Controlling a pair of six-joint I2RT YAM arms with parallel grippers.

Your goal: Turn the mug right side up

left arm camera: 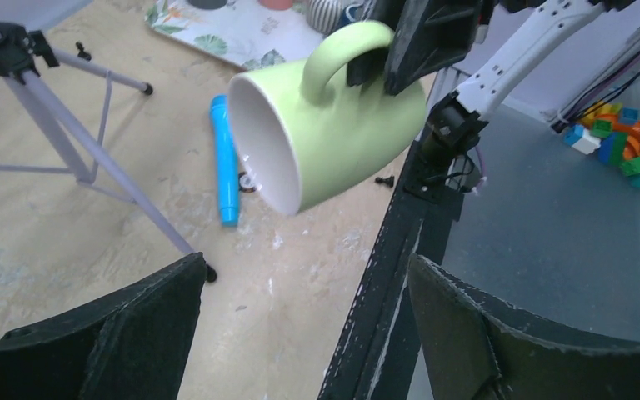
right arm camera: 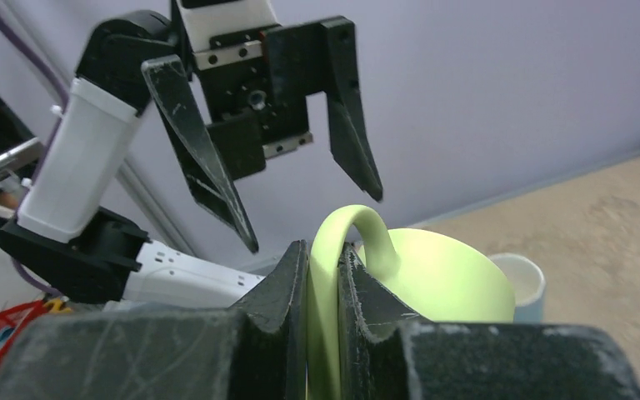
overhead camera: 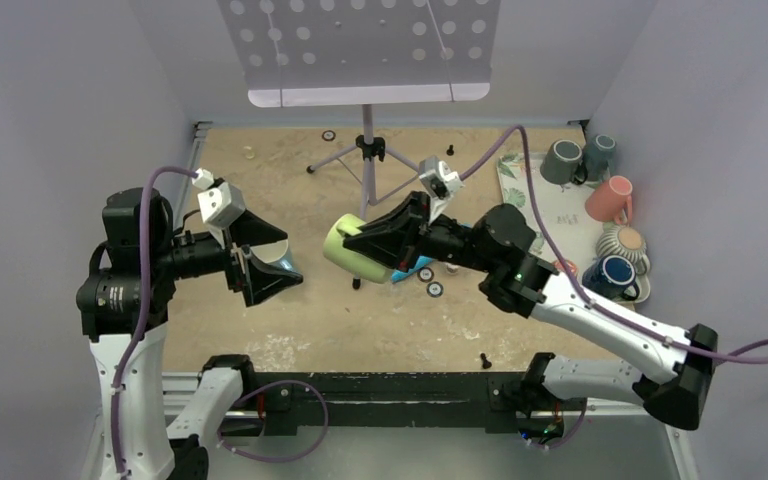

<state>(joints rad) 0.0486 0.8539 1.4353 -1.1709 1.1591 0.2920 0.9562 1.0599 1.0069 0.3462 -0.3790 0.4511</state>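
Item 1. Light green ceramic mug with loop handle: off the sandy tabletop, in the air near the middle of the workspace. It lies tipped on its side, handle uppermost, white interior and open mouth turned toward the left arm.

Item 2. Right gripper: jaws nearly closed, pinching the mug's handle between them, one finger on each side of the loop. It carries the mug's whole weight.

Item 3. Left gripper: jaws spread wide, nothing between them. It points at the mug's mouth from the left and stands apart from it.

Item 4. Blue marker pen: flat on the tabletop, below and to the right of the mug.

Item 5. Grey tripod music stand: at the far side of the table.

Item 6. Patterned tray: along the right edge, bearing several mugs, grey, pink, striped and dark blue.
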